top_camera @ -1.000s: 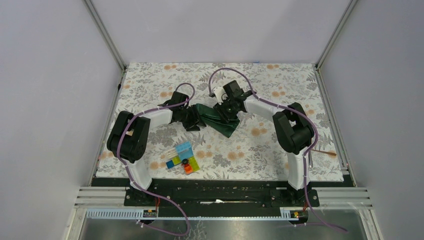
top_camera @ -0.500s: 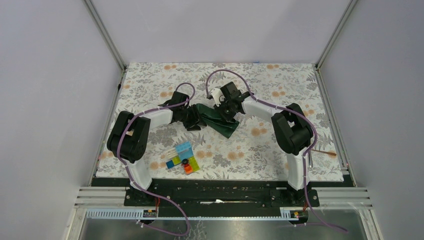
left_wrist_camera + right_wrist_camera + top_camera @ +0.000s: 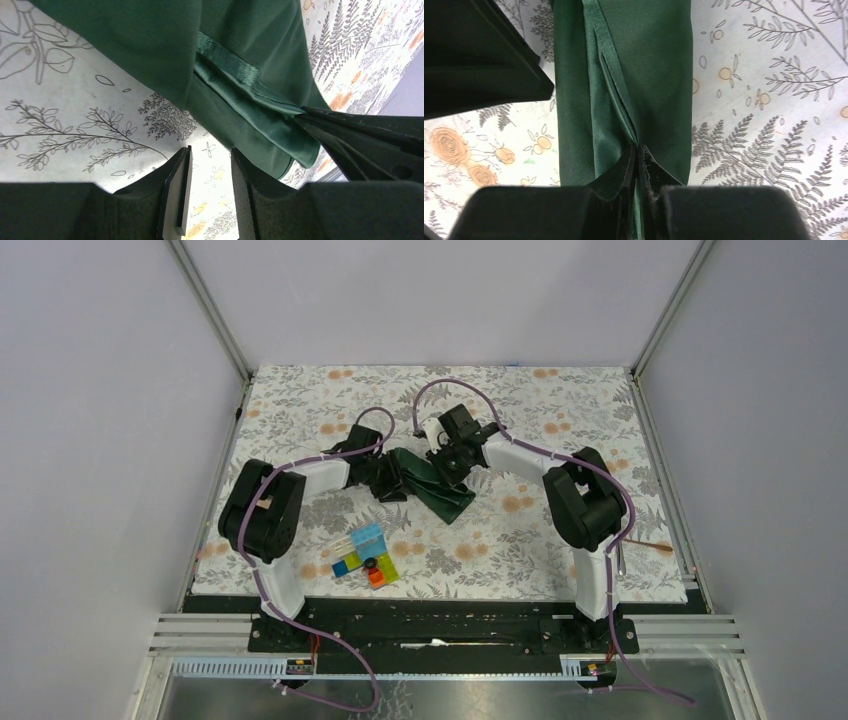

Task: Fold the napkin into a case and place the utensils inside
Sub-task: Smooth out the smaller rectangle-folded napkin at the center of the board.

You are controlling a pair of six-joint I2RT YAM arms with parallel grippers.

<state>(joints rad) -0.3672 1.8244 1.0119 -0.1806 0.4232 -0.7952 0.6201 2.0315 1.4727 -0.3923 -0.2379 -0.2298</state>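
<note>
The right gripper (image 3: 638,155) has closed on a hemmed fold of the satiny green napkin (image 3: 649,60) — the left gripper (image 3: 210,170) stands parted, empty.

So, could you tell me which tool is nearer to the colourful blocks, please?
Left. The left tool is beyond the blocks at the napkin's left end; the right tool grips the napkin farther right.

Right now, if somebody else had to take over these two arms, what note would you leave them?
Left gripper: jaws open, nothing between them, beside the napkin.
Right gripper: jaws shut on a hemmed fold of the napkin.
The napkin lies mid floral cloth, partly folded into a band; folding unfinished.
The utensils lie at the cloth's right edge, untouched.
Left to do: finish folding, put the utensils in.
</note>
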